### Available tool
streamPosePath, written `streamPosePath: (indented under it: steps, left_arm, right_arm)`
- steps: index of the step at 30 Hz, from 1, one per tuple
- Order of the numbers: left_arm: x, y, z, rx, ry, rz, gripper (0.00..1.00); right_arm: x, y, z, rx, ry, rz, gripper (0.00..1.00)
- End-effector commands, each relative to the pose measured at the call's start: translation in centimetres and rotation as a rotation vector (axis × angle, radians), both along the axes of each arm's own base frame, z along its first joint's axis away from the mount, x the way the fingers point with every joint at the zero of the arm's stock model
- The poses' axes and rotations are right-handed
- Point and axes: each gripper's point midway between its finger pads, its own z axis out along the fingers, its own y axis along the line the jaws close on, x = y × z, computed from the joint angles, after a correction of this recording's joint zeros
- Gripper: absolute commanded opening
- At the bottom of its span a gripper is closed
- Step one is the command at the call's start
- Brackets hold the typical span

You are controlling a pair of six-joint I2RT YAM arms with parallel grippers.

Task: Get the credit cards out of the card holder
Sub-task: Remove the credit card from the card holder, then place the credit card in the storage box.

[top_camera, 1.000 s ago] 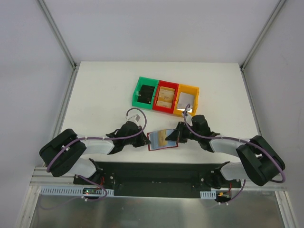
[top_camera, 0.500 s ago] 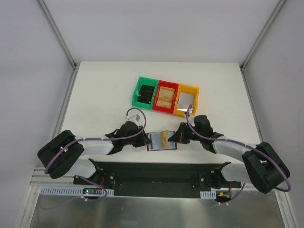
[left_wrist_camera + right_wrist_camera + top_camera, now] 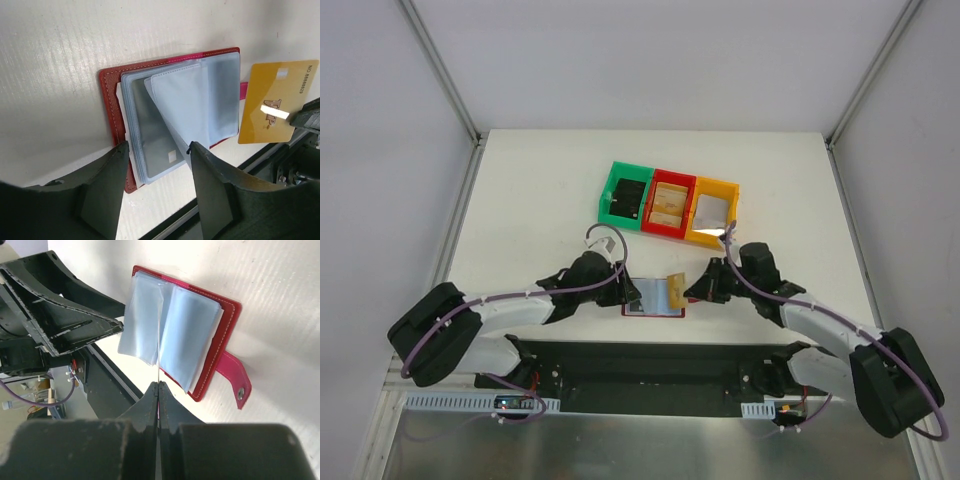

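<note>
Card holder point(image 3: 170, 115) lies open on the surface point(image 3: 60, 60) beneath the left gripper point(image 3: 157, 150), whose fingers stand apart; right gripper point(image 3: 158, 385), opposite, is clamped on a gold card point(image 3: 275, 102).

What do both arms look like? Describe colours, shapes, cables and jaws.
The left arm and right arm match: white rounded links between bulky black joint housings, a purple cable looped along each. Their jaws are matte black, wedge-shaped plastic with ribbed cut-outs.

right end effector point(image 3: 158, 386) pinching edge-on card point(image 3: 158, 367), open card holder point(image 3: 192, 332) beyond
</note>
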Motion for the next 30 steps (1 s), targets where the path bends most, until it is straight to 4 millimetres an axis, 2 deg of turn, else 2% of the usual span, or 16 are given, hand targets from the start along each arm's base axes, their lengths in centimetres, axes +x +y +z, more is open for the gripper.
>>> streamPosePath:
  steps: [1,3,4,5,11,15,19,22,24,28,30]
  left_arm:
    - [0.7,0.2,1.5,0.037,-0.058,-0.014,0.53]
    - [0.9,0.2,1.8,0.04,-0.067,-0.011,0.55]
    - [0.9,0.3,2.0,0.042,-0.069,-0.006,0.69]
    - [1.0,0.3,2.2,0.042,-0.078,-0.003,0.99]
    - [1.7,0.5,4.2,0.031,-0.128,0.015,0.99]
    - [2.6,1.2,6.2,0.023,-0.185,0.054,0.99]
    - [3.3,1.6,8.7,-0.021,-0.291,0.042,0.99]
    - [2.0,-0.5,12.3,-0.212,-0.477,-0.122,0.99]
    - [1.2,-1.0,14.4,-0.319,-0.554,-0.169,0.99]
    - [-1.0,-1.9,17.0,-0.468,-0.548,-0.316,0.99]
    - [-2.1,-2.3,18.1,-0.544,-0.557,-0.375,0.99]
  right_arm:
    - [0.6,-0.8,2.1,-0.029,-0.066,0.003,0.0]
    - [1.0,-1.2,3.4,-0.039,-0.102,-0.004,0.0]
    - [1.1,-1.5,3.9,-0.049,-0.111,-0.007,0.0]
    - [1.1,-1.6,4.4,-0.057,-0.121,-0.007,0.0]
    - [1.6,-2.7,7.5,-0.134,-0.213,-0.002,0.0]
    - [1.7,-3.4,9.2,-0.179,-0.276,0.016,0.0]
    - [1.0,-3.3,10.6,-0.224,-0.354,0.098,0.0]
    - [-0.2,-2.2,11.6,-0.231,-0.454,0.21,0.0]
    - [-0.9,-1.8,12.4,-0.222,-0.474,0.267,0.0]
    - [-4.2,0.0,14.5,-0.093,-0.413,0.481,0.0]
    - [-5.2,0.5,15.5,-0.049,-0.398,0.545,0.0]
